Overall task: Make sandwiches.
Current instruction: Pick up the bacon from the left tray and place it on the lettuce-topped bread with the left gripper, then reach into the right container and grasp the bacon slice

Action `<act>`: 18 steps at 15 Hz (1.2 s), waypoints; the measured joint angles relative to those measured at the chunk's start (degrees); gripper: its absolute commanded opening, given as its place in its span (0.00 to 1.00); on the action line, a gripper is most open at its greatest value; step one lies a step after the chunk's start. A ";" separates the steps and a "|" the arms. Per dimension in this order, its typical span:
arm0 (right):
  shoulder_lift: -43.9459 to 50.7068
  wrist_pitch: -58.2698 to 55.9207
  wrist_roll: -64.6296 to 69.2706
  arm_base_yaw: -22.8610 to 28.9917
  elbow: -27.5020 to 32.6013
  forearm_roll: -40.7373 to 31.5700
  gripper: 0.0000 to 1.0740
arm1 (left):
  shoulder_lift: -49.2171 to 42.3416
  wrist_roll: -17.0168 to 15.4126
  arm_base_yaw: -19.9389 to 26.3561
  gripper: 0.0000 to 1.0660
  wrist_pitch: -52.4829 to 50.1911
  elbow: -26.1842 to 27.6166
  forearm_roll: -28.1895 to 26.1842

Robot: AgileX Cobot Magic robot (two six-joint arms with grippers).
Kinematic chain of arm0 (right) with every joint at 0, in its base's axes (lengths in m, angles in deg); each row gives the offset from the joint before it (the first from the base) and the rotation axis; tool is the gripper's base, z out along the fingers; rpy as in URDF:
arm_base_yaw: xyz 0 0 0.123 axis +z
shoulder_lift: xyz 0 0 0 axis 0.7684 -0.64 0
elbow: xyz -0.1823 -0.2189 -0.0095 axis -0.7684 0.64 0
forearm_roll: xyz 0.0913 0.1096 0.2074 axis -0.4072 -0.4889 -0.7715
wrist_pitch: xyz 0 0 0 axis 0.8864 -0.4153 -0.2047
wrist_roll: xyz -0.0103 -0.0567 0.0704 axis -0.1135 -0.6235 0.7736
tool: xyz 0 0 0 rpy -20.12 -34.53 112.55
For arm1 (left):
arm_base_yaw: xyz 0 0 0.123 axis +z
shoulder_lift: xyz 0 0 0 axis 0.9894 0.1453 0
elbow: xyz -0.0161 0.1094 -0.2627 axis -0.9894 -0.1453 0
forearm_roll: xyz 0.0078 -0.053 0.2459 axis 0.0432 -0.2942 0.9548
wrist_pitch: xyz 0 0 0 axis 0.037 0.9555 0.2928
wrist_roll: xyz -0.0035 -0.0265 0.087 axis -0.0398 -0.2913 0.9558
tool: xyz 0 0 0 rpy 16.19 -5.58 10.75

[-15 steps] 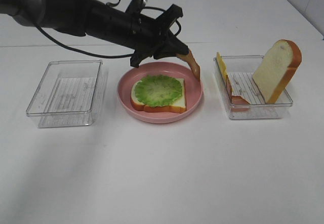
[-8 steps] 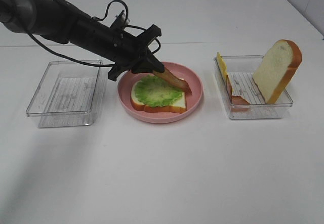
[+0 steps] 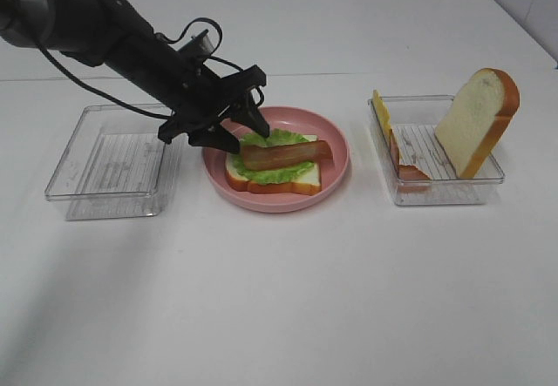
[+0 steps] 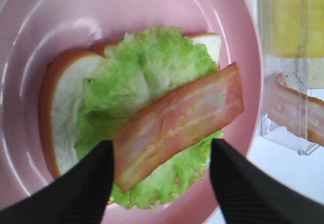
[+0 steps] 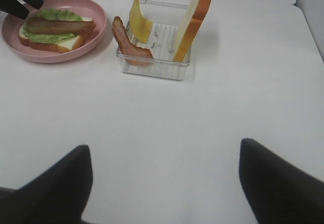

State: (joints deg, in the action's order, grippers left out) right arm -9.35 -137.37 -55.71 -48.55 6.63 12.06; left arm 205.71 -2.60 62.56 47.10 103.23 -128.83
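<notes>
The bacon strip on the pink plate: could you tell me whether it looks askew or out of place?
Slightly. The bacon strip lies at a slant across the lettuce, one end poking past the bread slice over the plate.

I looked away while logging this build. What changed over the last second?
The left gripper carried the bacon strip from over the right rim of the pink plate down and leftward onto the lettuce, then opened and released it; it lies flat there. Unchanged: the bottom bread slice, plate, empty tray, and the right tray with its upright bread slice, cheese and spare bacon.
</notes>
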 measured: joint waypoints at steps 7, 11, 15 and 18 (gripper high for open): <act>0.00 0.00 0.00 0.00 0.00 0.00 0.70 | -14.38 -7.79 0.06 0.77 7.16 0.29 23.72; 0.00 0.00 0.00 0.00 0.00 0.00 0.70 | -25.61 -15.70 0.06 0.77 16.79 0.29 39.88; 0.00 0.00 0.00 0.00 0.00 0.00 0.70 | -34.78 -17.88 0.11 0.77 26.13 0.29 44.81; 0.00 0.00 0.00 0.00 0.00 0.00 0.70 | -46.58 -17.93 0.11 0.77 26.99 -6.70 48.93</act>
State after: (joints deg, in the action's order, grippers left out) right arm -9.35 -137.37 -55.71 -48.55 6.63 12.06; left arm 159.13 -20.54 62.68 74.09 96.53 -79.90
